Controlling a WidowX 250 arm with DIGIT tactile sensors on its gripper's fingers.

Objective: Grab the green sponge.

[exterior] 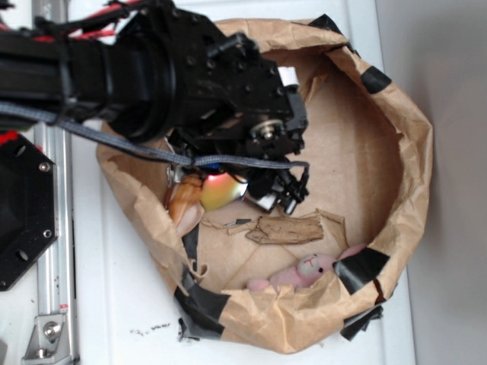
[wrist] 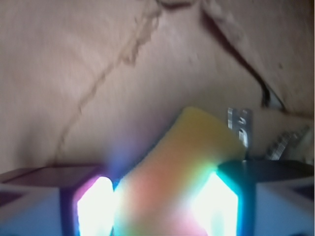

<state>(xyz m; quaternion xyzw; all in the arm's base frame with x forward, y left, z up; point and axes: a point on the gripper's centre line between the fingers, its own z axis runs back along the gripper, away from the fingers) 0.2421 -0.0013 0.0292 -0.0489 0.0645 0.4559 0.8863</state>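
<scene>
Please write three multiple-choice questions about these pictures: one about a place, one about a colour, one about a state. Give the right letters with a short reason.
1. Where is the pink plush toy?
A. against the paper wall, apart from the tool
B. between the pads
C. outside the paper ring

2. What colour does the sponge look?
A. blue
B. yellow
C. black

3. What is the state of the tool?
A. wide open above bare cardboard
B. out of view
C. its pads on both sides of the sponge

Answers:
1 A: the exterior view shows the toy at the wall, away from the tool.
2 B: the wrist view shows yellow foam, tinted by the pad lights.
3 C: the wrist view shows the sponge between the two lit pads.
</scene>
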